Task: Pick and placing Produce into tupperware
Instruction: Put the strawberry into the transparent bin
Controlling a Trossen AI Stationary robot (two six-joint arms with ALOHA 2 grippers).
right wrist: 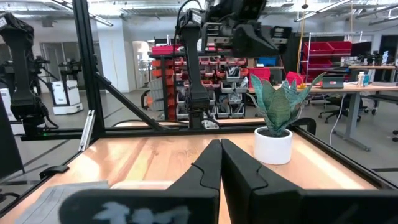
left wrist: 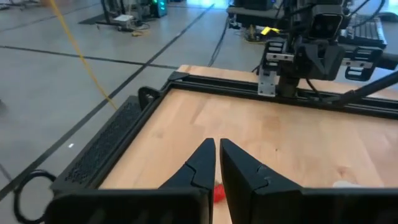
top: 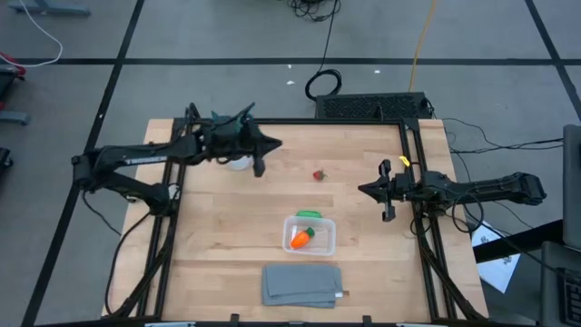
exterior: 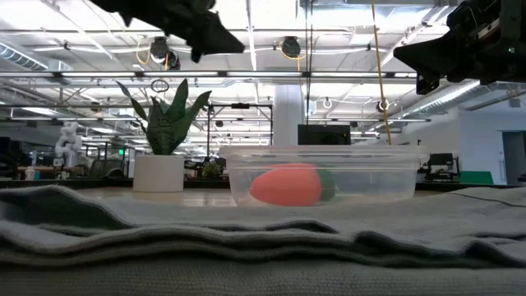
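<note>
Rumpled grey cloth (exterior: 246,247), soft and folded flat, lies nearest the low camera, just in front of the clear rounded-corner tupperware (top: 325,238). Inside the tub sits the smooth orange carrot (top: 300,239) with its green tip; the elongated green pod (top: 309,214) rests at the tub's far rim. Beyond the tub, well apart, the small red berry (top: 319,174) lies on pale wood. Left gripper (top: 260,168) hovers near the berry, fingers pressed together, empty. Right gripper (top: 387,190), beside the tub's right, is likewise clenched on nothing
</note>
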